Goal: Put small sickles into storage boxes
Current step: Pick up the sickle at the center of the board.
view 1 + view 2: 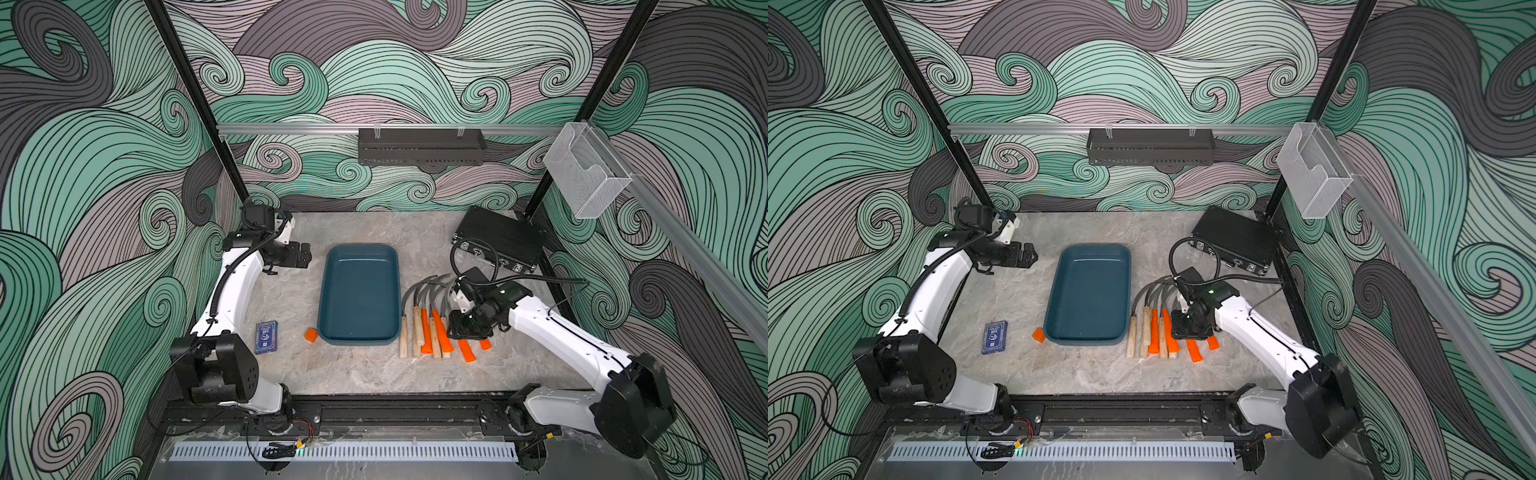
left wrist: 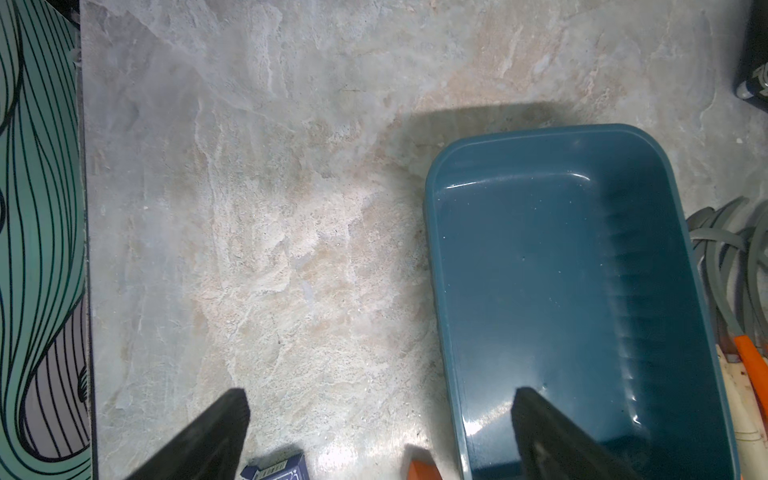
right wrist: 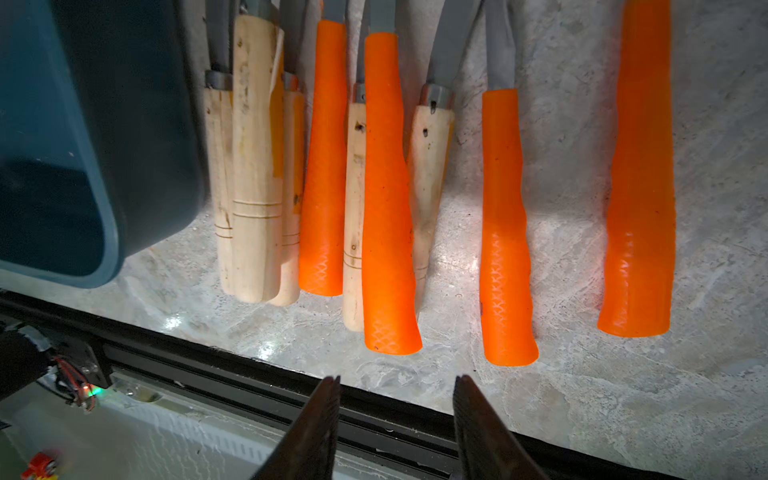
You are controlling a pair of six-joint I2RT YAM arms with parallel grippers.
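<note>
Arms bend inward: right pincer [image 3: 397,380] parted, empty, low over small sickles [image 3: 388,187]; left pincer [image 2: 380,392] parted beside storage box [image 2: 540,249].

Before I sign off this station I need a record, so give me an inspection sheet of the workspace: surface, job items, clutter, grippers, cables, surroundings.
Surface: marbled tabletop, no spills seen.
Job's things: sickles lie in a row on the table beside the blue tray; tray empty.
Clutter: orange cube, small blue box, black case.
Grippers: left gripper open, holding nothing; right gripper above the sickle handles, jaws apart, nothing between them.
Cables: black cable loops from the right arm toward the case; sleeved cable along the left arm.
Surroundings: wave-patterned walls, black shelf, clear bin.
</note>
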